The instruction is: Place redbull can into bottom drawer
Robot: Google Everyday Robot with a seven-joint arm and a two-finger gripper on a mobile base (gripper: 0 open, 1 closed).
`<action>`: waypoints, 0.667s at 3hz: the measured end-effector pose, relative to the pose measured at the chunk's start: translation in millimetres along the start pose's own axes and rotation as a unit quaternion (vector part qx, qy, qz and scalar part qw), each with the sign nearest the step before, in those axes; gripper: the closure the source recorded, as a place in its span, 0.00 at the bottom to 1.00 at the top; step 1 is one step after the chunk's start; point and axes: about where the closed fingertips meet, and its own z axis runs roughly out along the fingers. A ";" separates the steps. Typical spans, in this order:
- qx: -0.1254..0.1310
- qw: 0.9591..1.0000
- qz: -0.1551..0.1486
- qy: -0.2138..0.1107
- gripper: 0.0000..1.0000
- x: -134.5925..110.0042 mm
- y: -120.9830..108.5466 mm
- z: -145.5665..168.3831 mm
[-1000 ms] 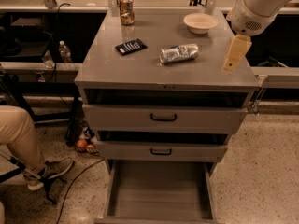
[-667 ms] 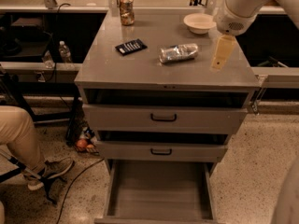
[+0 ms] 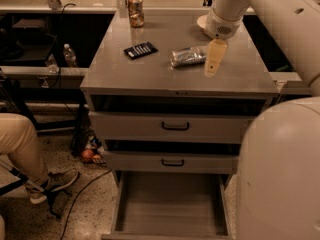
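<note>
- Slim silver redbull can (image 3: 187,56) lies on the grey metal cabinet top (image 3: 165,76), the pale gripper (image 3: 212,69) just right of it
- Flat black snack bar to its left
- Grey bottom drawer (image 3: 170,204) open beneath

shiny metal redbull can (image 3: 187,56), matt hand (image 3: 213,65) beside

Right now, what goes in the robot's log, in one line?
tool: over cabinet top, just right of redbull can | redbull can: lying on its side | bottom drawer: open
</note>
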 end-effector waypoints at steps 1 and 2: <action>-0.010 1.000 0.007 -0.013 0.00 -16.2 -8.5 11.9; -0.029 0.999 0.013 -0.033 0.00 -37.9 -13.6 26.0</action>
